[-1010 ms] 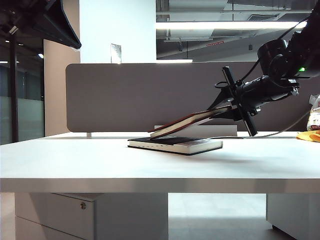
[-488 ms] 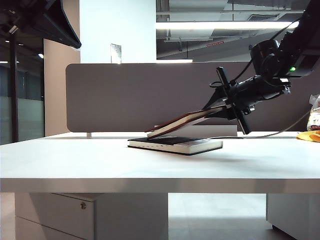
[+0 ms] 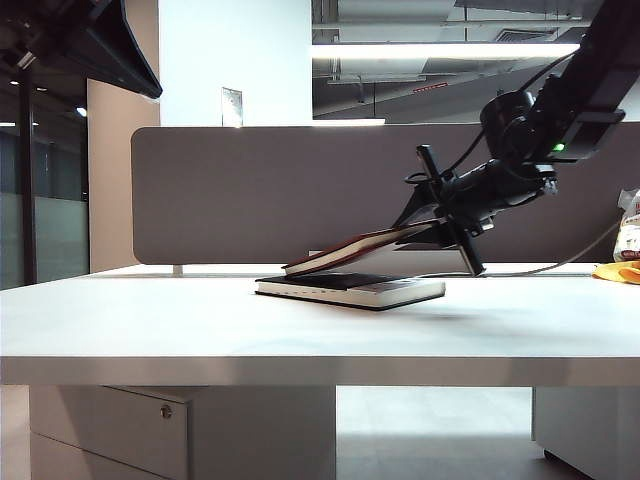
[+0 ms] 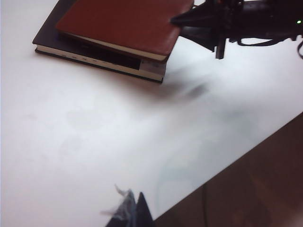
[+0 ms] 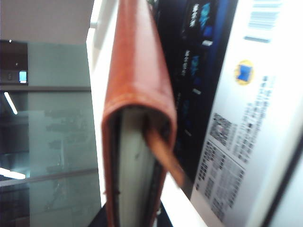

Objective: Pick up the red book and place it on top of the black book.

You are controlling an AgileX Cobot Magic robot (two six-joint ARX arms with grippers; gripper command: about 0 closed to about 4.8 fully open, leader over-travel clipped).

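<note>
The black book (image 3: 350,289) lies flat on the white table (image 3: 200,330). Above it slants the red book (image 3: 350,249), its low end just over the black book's left part and its high end to the right. My right gripper (image 3: 441,226) is shut on that high end. The right wrist view shows the red book (image 5: 137,94) edge-on between the right gripper (image 5: 135,218), with the black book (image 5: 196,71) beside it. In the left wrist view the red book (image 4: 120,23) overlaps the black book (image 4: 102,60), far from my left gripper (image 4: 135,210), which is shut and holds nothing.
A grey partition (image 3: 300,190) runs along the back of the table. A yellow object (image 3: 615,272) and a packet (image 3: 630,225) sit at the far right. A dark shape (image 3: 100,40) hangs in the upper left corner. The table's edge (image 4: 227,163) is close to the left gripper.
My right gripper has moved left and a little lower with the red book. The book's low end now reaches further left over the black book. The left arm has not moved.
</note>
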